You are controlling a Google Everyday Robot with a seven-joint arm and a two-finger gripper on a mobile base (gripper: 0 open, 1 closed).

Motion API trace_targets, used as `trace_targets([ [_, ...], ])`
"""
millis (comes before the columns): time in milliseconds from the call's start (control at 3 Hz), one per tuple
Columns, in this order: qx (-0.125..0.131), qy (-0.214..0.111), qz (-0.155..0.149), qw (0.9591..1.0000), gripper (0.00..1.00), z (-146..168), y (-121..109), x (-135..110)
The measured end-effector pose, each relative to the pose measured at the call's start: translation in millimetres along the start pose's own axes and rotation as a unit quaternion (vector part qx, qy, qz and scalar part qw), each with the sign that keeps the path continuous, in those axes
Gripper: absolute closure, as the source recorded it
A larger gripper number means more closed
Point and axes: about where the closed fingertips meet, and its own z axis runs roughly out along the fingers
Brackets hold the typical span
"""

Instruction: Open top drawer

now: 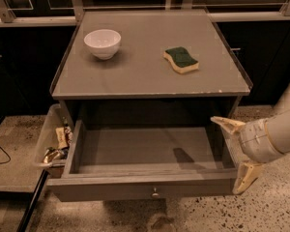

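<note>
The top drawer (145,188) is a wide grey wooden drawer with a small round metal knob (155,194) on its flat front. It stands pulled far out of the grey cabinet, and its grey box interior (150,148) holds nothing. My gripper (236,154) is at the drawer's right side, beside the right wall near the front corner. Its two pale fingers are spread apart, one finger (225,123) above and one below, and hold nothing.
On the cabinet top (150,76) stand a white bowl (102,43) at the back left and a green-and-yellow sponge (181,60) at the right. A clear bin (53,141) with small items hangs at the cabinet's left side. Speckled floor lies in front.
</note>
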Motion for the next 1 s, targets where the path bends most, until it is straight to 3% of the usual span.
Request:
trace_targets([
  [667,0.018,-0.007,-0.099,0.9949,0.00,-82.4,-72.7,-66.1],
  [1000,0.025,-0.006,-0.104,0.9943,0.00,-89.3,-79.2,-70.2],
])
